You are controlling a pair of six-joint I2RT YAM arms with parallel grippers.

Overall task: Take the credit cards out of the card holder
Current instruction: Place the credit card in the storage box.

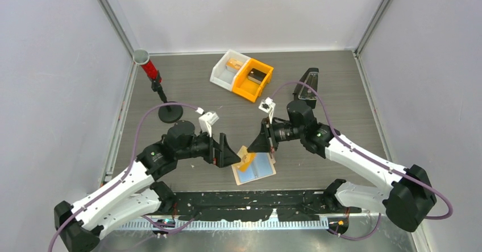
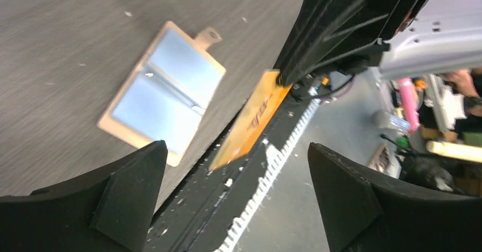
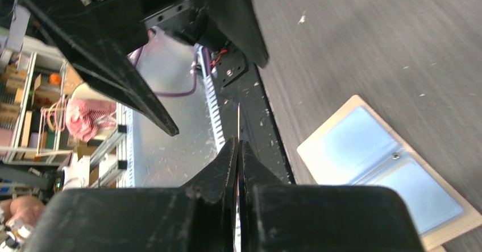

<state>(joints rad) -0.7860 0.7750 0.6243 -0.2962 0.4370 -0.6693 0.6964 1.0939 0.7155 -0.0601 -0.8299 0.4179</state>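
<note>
The tan card holder (image 1: 257, 171) lies open on the table near the front edge, with light blue cards (image 2: 170, 87) showing in both halves. My right gripper (image 1: 268, 143) is shut on an orange credit card (image 2: 254, 120), which hangs above the holder's left side. The right wrist view shows that card edge-on as a thin line (image 3: 238, 118) between the closed fingers of the right gripper (image 3: 237, 143). My left gripper (image 2: 236, 147) is open, its fingers (image 2: 131, 189) standing wide to either side of the card's free end without touching it.
A white bin (image 1: 229, 70) and an orange bin (image 1: 254, 80) stand at the back middle. A black wedge-shaped case (image 1: 307, 84) sits at the back right. A red-topped stand (image 1: 154, 78) is at the back left. A black strip (image 1: 250, 198) runs along the near edge.
</note>
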